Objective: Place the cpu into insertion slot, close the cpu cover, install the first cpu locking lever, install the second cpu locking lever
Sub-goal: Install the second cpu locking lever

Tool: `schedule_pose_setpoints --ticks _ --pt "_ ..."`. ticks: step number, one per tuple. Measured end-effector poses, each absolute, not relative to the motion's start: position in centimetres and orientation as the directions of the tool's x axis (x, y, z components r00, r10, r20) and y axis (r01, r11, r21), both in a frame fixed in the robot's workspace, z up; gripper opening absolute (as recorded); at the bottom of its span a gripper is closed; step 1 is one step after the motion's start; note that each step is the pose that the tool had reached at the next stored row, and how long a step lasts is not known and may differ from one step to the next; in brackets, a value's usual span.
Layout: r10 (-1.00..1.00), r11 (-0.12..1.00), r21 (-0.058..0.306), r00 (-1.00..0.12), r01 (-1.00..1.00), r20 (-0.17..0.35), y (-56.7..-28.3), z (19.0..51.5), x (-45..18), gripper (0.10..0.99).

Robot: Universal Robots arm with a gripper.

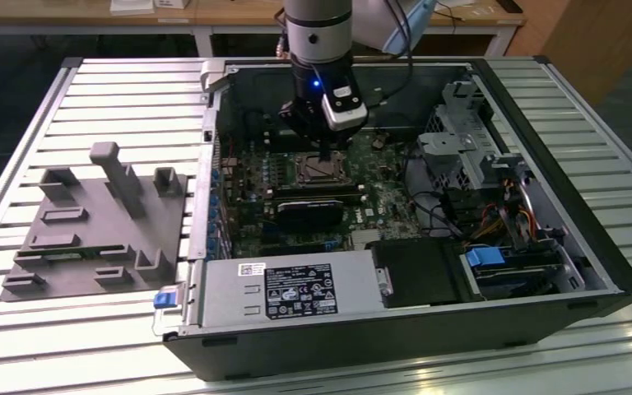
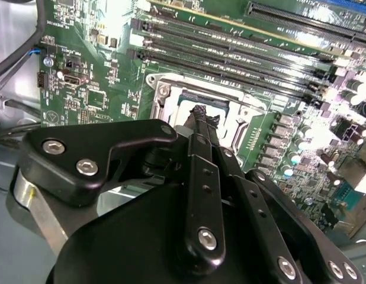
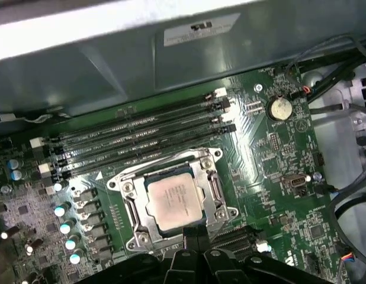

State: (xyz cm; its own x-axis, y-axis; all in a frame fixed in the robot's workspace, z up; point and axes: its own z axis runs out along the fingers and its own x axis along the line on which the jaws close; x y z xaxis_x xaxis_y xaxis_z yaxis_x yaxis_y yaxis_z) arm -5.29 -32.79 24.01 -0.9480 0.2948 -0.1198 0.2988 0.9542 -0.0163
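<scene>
The cpu (image 3: 174,200), a small flat square chip with a matte silver metal top, already lies in the insertion slot (image 3: 131,236), the square motherboard socket with a thin silver rim. The cpu cover (image 3: 214,184), a thin stamped silver steel frame with a cut-out window, appears to lie flat around the chip, its edges framing the lid. So the placing looks done and the cover looks down; I judge the work to stand at the locking levers, though I cannot make out whether either thin wire lever is latched.

The black jointed metal gripper (image 2: 205,113) hangs directly over the socket, its slim fingertips pressed together with nothing between them, the tip just at the socket's edge in the second wrist view. Any lever move would call for a narrow, firm push on springy wire, hooked under a small tab, without scraping the chip.

Beside the socket run four long narrow black memory slots (image 3: 141,145) on the glossy green circuit board (image 3: 278,177). The board sits in an open dark steel computer case (image 1: 579,247), which rests on a ribbed aluminium table (image 1: 129,90). Near the table's edge at the exterior view's left lies a grey moulded plastic fixture tray (image 1: 96,222).
</scene>
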Motion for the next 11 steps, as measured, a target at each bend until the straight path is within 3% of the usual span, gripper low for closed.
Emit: schedule_pose_setpoints --ticks 11 --pt "0.295 0.954 -0.015 -0.948 0.299 -0.12 -34.5 24.0 -5.3 0.106"
